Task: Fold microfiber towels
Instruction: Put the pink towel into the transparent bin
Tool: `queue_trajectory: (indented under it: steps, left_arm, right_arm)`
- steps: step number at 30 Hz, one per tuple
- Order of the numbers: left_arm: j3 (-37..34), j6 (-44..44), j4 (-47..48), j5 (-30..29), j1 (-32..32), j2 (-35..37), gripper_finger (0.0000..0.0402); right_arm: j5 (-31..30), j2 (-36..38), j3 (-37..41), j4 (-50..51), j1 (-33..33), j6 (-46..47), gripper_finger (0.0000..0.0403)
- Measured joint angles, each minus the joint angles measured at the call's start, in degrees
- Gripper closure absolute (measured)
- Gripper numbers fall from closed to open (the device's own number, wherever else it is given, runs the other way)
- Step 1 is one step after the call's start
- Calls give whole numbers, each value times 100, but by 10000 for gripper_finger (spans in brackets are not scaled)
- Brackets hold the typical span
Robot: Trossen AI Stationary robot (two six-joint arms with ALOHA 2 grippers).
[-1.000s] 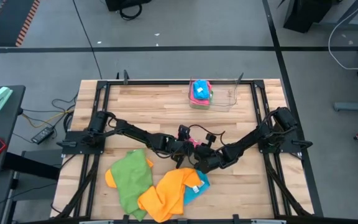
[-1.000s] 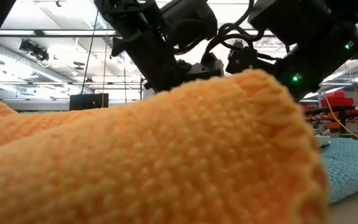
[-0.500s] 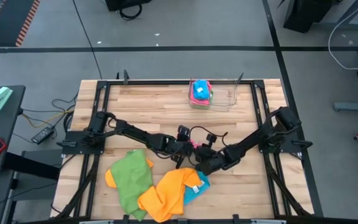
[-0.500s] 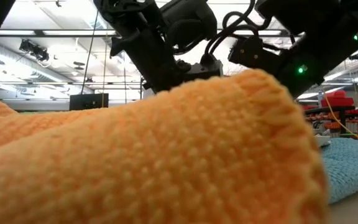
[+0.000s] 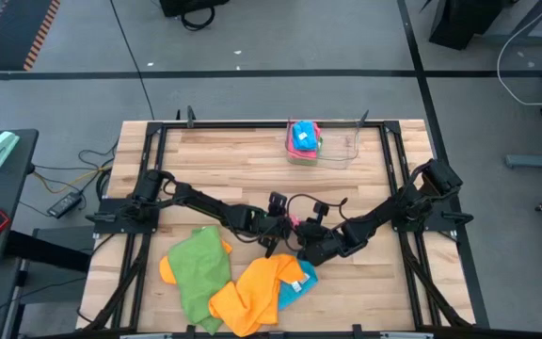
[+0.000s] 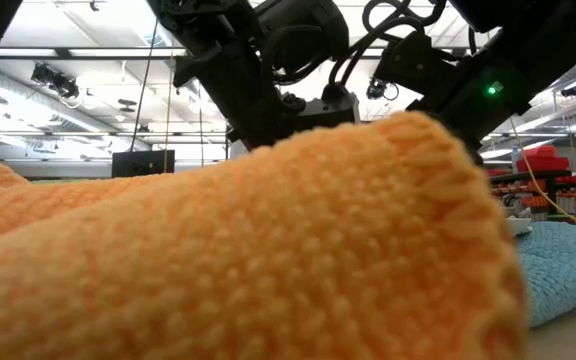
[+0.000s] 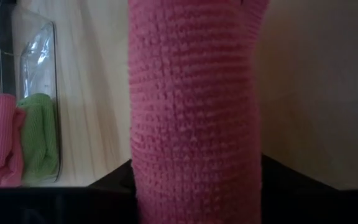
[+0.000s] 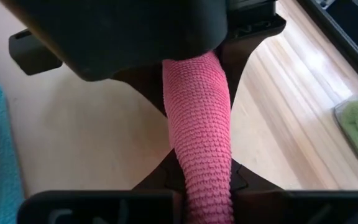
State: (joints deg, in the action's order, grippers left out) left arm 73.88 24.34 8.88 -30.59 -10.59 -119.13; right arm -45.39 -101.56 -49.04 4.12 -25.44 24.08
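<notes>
A pink microfiber towel (image 8: 197, 118), bunched into a thick rope, spans between my two grippers over the middle of the table. My left gripper (image 5: 281, 226) is shut on one end of it and my right gripper (image 5: 307, 241) on the other. Near the front edge lies a heap of a green towel (image 5: 199, 273), an orange towel (image 5: 252, 294) and a sky blue towel (image 5: 301, 282). In the low view the orange towel (image 6: 218, 240) fills the foreground and hides both grips. My left gripper pinches the bunched end of the pink towel (image 7: 191, 168) between its two fingers (image 7: 114, 183), several layers gathered together. The towel runs straight out from the fingers, above the table. My right gripper pinches the other bunched end (image 8: 207, 180) between its two fingers (image 8: 157, 183). From there the towel stretches as a slightly curved rope to the left gripper (image 8: 191, 59), clear of the wood.
A clear plastic tray (image 5: 346, 149) at the far edge holds folded towels (image 5: 302, 139). Black frame rails run along the table's left and right sides. Bare wood lies between the tray and the grippers.
My right gripper has risen a little and drawn slightly toward the table's right edge, still shut on the pink towel. The heap of towels at the front has not moved.
</notes>
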Motion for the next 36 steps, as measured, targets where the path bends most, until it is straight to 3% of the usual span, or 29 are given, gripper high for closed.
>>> queue_trajectory:
  steps: [7, 11, 15, 21, 25, 30, 36]
  left_arm:
    - [60, -11, -29, 4, -20, 0, 309]
    - [139, 61, -39, -6, 27, 0, 350]
    - [202, 74, -79, -11, 156, 4, 374]
    - [393, 160, -39, -471, 440, 7, 362]
    - [747, 298, 95, -729, 678, 7, 353]
    - [1181, 432, 340, -1027, 946, 9, 363]
    - [1604, 831, 415, -1226, 1270, 9, 370]
  right_arm:
    - [65, 0, 0, -2, -3, -114, 349]
    - [293, 54, 0, 108, -4, -151, 316]
    - [503, 468, -2, 844, -26, 151, 278]
    - [598, 1444, -4, 2335, -224, 1071, 241]
    - [67, 1761, -4, 3110, -397, 1718, 237]
    - [-446, 1806, 156, 3303, -554, 2059, 240]
    - [-535, 1803, 469, 3355, -557, 2445, 240]
